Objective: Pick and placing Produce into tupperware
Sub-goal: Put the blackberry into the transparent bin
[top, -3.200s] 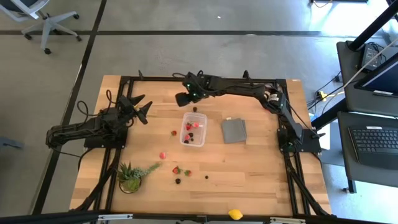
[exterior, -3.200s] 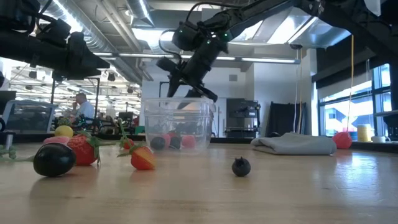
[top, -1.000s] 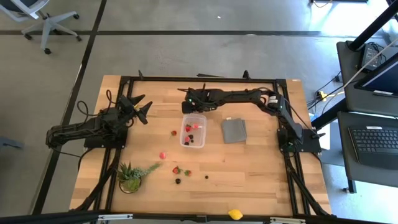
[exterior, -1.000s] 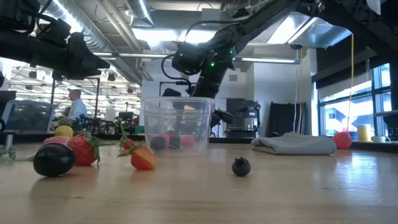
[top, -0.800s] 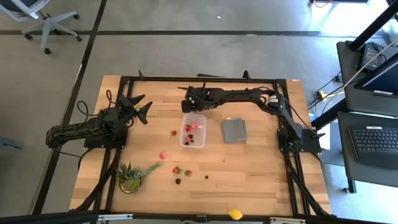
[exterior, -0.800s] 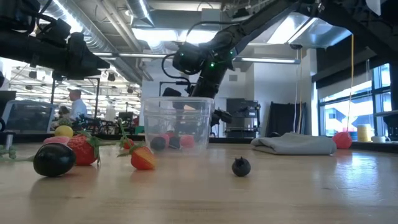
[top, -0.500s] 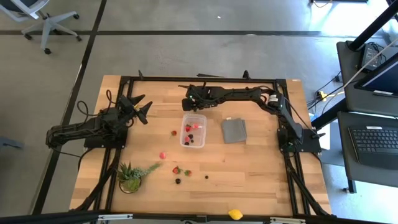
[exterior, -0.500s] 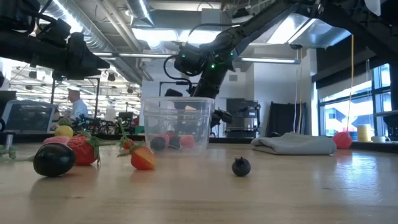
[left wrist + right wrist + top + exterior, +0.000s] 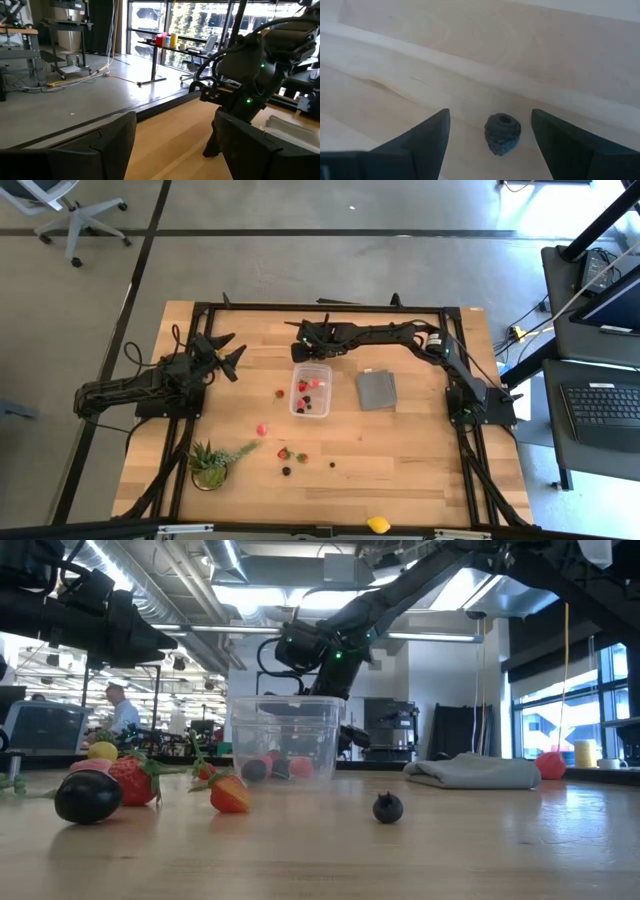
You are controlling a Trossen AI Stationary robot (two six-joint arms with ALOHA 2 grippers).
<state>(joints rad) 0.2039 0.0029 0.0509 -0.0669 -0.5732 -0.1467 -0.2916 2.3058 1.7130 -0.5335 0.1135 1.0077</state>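
Overhead, the right gripper (image 9: 303, 337) reaches low over the wooden table (image 9: 420, 450) at the far side of the clear plastic tub (image 9: 311, 389). Its wrist camera shows the two dark fingers (image 9: 425, 137) spread apart with a dark blackberry (image 9: 502, 133) lying on the wood between them, untouched by either finger. Compared with three seconds ago, when this gripper hung higher beyond the tub's far edge, it has dropped toward the table and shifted a little closer to the tub; over the last second it has hardly moved.

The tub sits just on the near side of the right gripper, holding a few red and dark fruit pieces (image 9: 304, 385). From table height the tub (image 9: 287, 738) stands in front of the right gripper (image 9: 352, 736), which shows behind and beside it.

Farther from the right gripper, past the tub, loose fruit lies unchanged: a red piece (image 9: 280, 393) beside the tub, a pink one (image 9: 261, 430), a strawberry (image 9: 284, 453) with a dark berry (image 9: 286, 471) near it, another small dark berry (image 9: 333, 464), and a lemon (image 9: 378, 525) at the table's near edge. A flat grey square (image 9: 376, 390) lies beside the tub, and a potted plant (image 9: 211, 464) stands well off.

The left gripper (image 9: 228, 355) waits off to the side, fingers spread, where it was before.
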